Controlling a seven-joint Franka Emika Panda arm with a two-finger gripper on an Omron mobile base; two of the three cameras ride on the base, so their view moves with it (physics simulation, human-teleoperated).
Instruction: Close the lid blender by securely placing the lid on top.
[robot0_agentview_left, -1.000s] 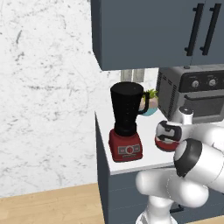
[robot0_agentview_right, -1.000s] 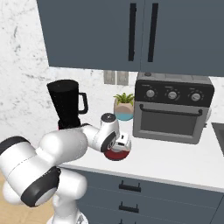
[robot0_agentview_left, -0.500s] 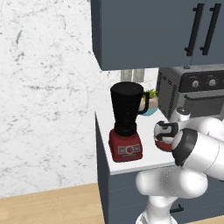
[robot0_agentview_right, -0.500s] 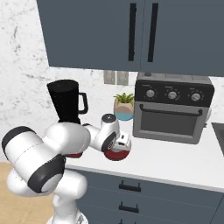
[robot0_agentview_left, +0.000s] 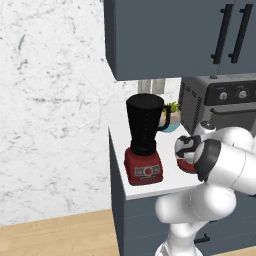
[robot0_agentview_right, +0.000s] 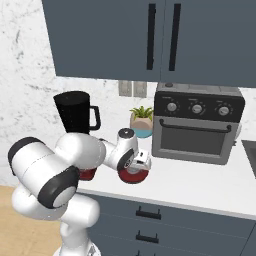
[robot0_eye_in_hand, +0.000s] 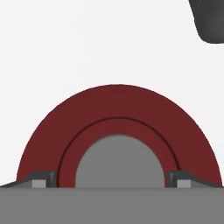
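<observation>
Over the last second the scene itself has not shifted — blender, lid and toaster oven sit where they did — but the arm's elbow has swung, its big white links bulking differently in both base views while the hand stays low over the lid.

The gripper (robot0_eye_in_hand: 112, 180) is down on the lid (robot0_eye_in_hand: 118, 131). In the hand view the red disc spreads from 9 o'clock over to 3 o'clock, the grey knob (robot0_eye_in_hand: 119, 162) at centre bottom, one fingertip (robot0_eye_in_hand: 41, 179) just left of the knob and the other just right. The claw stands at a middling width, spanning the knob; the pads only flank it.

The lid lies flat on the white counter (robot0_agentview_right: 200, 182), in the right base view at 6 o'clock from the potted plant (robot0_agentview_right: 142, 120) and at 8 o'clock from the toaster oven (robot0_agentview_right: 197, 122). The blender (robot0_agentview_left: 145, 140) stands at the counter's left end, jar open on top, handle toward the plant; from the left base view the lid (robot0_agentview_left: 186, 164) is at 4 o'clock from it, near but apart.

Judgement — the approach looks finished and the grasp is not yet closed. The lid is not yet lifted. Next comes closing on the knob, a lift above the jar's rim, then a carry over. Risk: a small knob may slip or tilt the disc.
</observation>
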